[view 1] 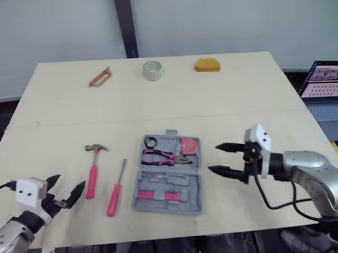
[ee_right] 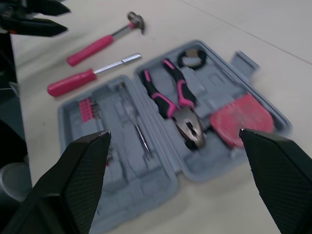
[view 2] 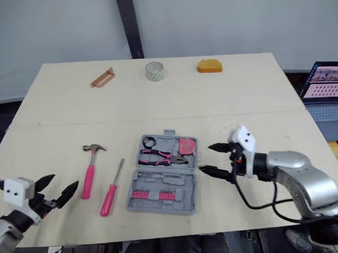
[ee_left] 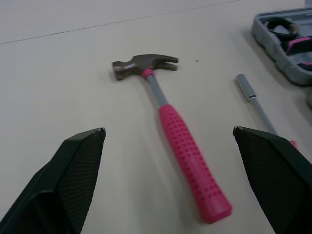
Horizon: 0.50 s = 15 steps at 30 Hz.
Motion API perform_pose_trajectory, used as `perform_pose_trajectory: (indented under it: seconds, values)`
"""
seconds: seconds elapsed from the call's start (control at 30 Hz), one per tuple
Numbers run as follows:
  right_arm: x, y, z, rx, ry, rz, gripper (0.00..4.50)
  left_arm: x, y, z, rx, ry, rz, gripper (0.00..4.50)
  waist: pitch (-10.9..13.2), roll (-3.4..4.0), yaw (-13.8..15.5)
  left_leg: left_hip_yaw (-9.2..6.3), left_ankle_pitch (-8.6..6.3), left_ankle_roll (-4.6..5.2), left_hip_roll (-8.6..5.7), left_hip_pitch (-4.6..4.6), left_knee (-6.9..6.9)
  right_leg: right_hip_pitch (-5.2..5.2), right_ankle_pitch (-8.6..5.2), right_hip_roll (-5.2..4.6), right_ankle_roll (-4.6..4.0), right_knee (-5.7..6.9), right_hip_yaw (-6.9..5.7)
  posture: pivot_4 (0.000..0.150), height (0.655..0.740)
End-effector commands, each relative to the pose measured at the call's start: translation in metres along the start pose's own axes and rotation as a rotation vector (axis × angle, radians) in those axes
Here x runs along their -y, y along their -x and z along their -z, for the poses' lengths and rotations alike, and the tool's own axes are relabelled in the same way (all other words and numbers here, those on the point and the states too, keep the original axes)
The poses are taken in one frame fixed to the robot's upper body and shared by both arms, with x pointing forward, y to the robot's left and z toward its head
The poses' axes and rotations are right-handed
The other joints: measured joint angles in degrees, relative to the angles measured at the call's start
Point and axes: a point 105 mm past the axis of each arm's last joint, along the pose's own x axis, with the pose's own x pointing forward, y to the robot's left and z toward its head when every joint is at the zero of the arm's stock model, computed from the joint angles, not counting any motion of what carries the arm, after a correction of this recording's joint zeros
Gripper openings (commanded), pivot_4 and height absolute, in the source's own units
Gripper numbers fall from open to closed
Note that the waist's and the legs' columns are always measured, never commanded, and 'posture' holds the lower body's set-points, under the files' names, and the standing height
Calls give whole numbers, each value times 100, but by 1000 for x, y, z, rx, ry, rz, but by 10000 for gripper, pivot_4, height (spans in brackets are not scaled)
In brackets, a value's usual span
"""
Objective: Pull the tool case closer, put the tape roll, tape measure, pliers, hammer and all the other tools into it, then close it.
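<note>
The left end effector [view 1: 67,188] was open wide and held nothing. It hung low over the near edge of the counter [view 1: 240,102]. The pink hammer [view 1: 93,173] lay flat just in front of it, not touching its fingers. The pink screwdriver [view 1: 117,189] lay a bit more to that end effector's right. Next came the grey tool case [view 1: 188,201]. It lay open and flat, between the two end effectors. Inside it were the pliers [view 1: 161,156], a small black ring [view 1: 151,142] and a round pink thing [view 1: 189,145]. The right end effector [view 1: 214,158] was open wide too, and empty. Its fingers pointed at the case from just beside it, not touching. Far ahead of both end effectors, at the back of the counter, sat a brown tool [view 1: 99,77], the tape roll [view 1: 152,70] and an orange-yellow thing like a slice of bread.
</note>
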Motion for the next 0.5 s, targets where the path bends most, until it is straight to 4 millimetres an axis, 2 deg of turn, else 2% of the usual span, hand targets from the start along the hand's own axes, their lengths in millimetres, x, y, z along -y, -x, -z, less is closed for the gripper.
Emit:
perform_pose_trajectory:
  seconds: [0.03, 0.17, 0.27, 0.4, 0.5]
  values:
    - [-12, -16, -16, 32, 50, -97, 44606, 3, -7, -18, 34, -1, -69, 45000, 0, 0, -2, -1, 0, 0, 1, 0, 2, 0, 0, 0, -1, 3, 0, 1500, 7400]
    - [-18, -37, -24, 54, 80, -170, 44606, 1, -26, -28, 52, 37, -166, 45000, -1, -2, 15, -6, 0, 0, 2, -6, 5, 0, 1, 4, -1, 0, -3, 1500, 7400]
    - [-19, -45, -27, 62, 93, -196, 44606, 1, -39, -34, 59, 57, -203, 45000, 0, -3, 14, -10, -1, 0, 2, -14, 22, 0, 1, 5, 0, 4, -6, 1500, 7400]
    - [-15, -54, -33, 76, 126, -214, 44606, 7, -60, -29, 13, 101, -257, 45000, -1, -3, -1, -10, -1, 0, 2, -15, 31, 1, 3, 6, 1, 6, -4, 1500, 7400]
    - [-11, -59, -36, 89, 144, -215, 44606, 5, -68, -23, -12, 126, -312, 45000, -1, -3, -5, -11, 0, 0, 3, -14, 30, 1, 3, 8, 1, 8, -4, 1500, 7400]
